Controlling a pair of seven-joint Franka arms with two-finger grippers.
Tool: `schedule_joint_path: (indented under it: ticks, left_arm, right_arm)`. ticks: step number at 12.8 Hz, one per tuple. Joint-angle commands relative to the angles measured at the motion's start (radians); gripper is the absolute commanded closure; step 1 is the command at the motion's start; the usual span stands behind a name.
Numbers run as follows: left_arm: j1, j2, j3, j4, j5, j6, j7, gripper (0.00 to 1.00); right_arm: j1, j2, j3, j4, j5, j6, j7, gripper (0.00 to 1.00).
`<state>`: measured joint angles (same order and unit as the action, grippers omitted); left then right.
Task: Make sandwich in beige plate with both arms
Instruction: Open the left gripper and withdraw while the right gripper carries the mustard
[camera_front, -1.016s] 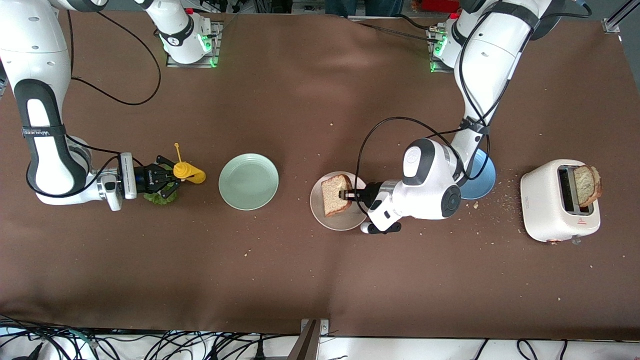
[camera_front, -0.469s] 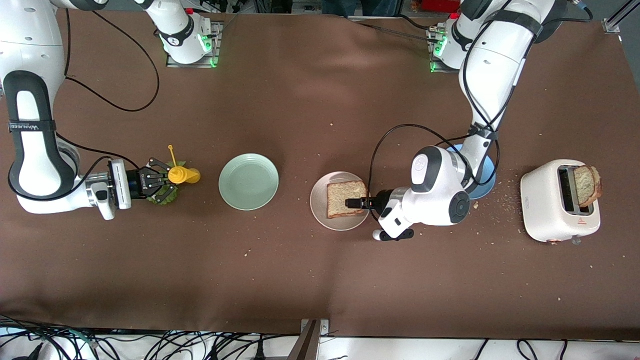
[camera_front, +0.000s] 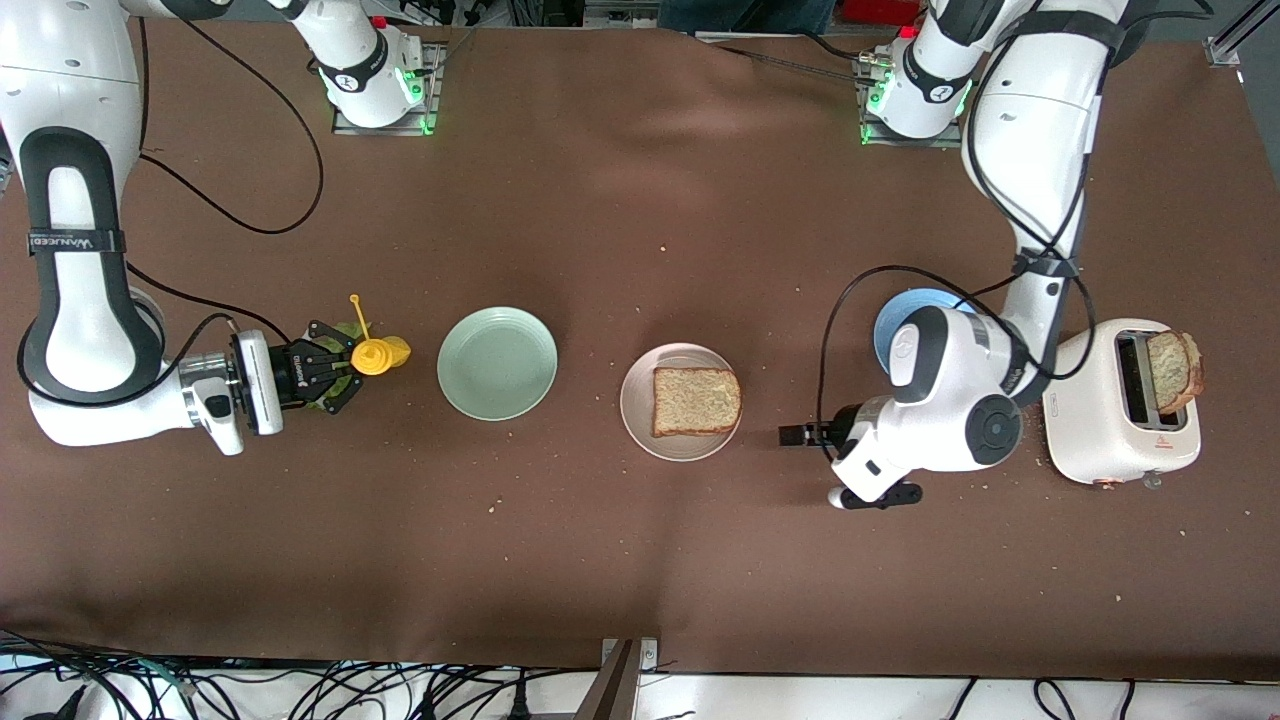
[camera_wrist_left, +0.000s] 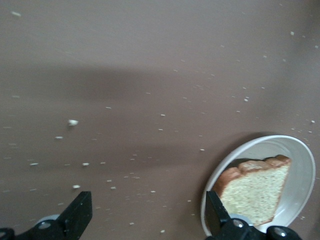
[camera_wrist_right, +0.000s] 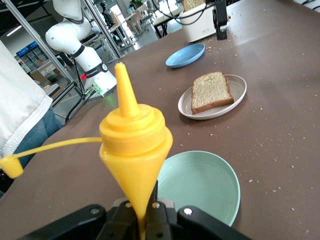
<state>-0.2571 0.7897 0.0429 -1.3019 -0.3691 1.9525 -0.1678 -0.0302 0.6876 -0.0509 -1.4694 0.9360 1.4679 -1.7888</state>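
Note:
One toast slice (camera_front: 696, 401) lies flat on the beige plate (camera_front: 637, 400). A second slice (camera_front: 1172, 370) sticks out of the toaster. My left gripper (camera_front: 790, 435) is open and holds nothing, low over the table between the beige plate and the toaster. The left wrist view shows its gripper (camera_wrist_left: 147, 215) with wide-apart jaws beside the plate (camera_wrist_left: 300, 147) and toast (camera_wrist_left: 252, 190). My right gripper (camera_front: 345, 368) is shut on a yellow squeeze bottle (camera_front: 378, 354) at the right arm's end of the table. The same grip on the bottle (camera_wrist_right: 135, 145) fills the right wrist view. A green lettuce leaf (camera_front: 326, 402) peeks from under that gripper.
A mint green plate (camera_front: 497, 362) lies between the bottle and the beige plate. A blue plate (camera_front: 900, 315) is partly hidden by the left arm. The white toaster (camera_front: 1118, 400) stands at the left arm's end, with crumbs around it.
My left gripper opened and let go of the toast, which now lies flat on the beige plate. That arm drew back toward the toaster. The right gripper shifted only slightly with the bottle.

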Motion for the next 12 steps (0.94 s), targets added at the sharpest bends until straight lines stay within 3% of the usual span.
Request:
schedule_joint_path:
  ticks: [1,4,9,12]
  left_arm:
    - [0.096,-0.082,0.006,-0.008,0.055,-0.099,0.019,0.0]
    - [0.174,-0.16,0.017,-0.004,0.129,-0.214,0.154,0.0]
    - [0.194,-0.306,0.017,-0.002,0.323,-0.348,0.156,0.0]
    - [0.194,-0.362,0.025,-0.003,0.343,-0.371,0.154,0.0]
  right_arm:
    - [0.071,-0.008,0.0,0.096,-0.081,0.032,0.187,1.0]
    - [0.179,-0.008,-0.001,0.175,-0.231,0.086,0.383,1.0]
    - [0.383,-0.022,-0.007,0.26,-0.538,0.18,0.684,1.0]
    - [0.536,-0.022,-0.006,0.342,-0.814,0.173,0.891,1.0]
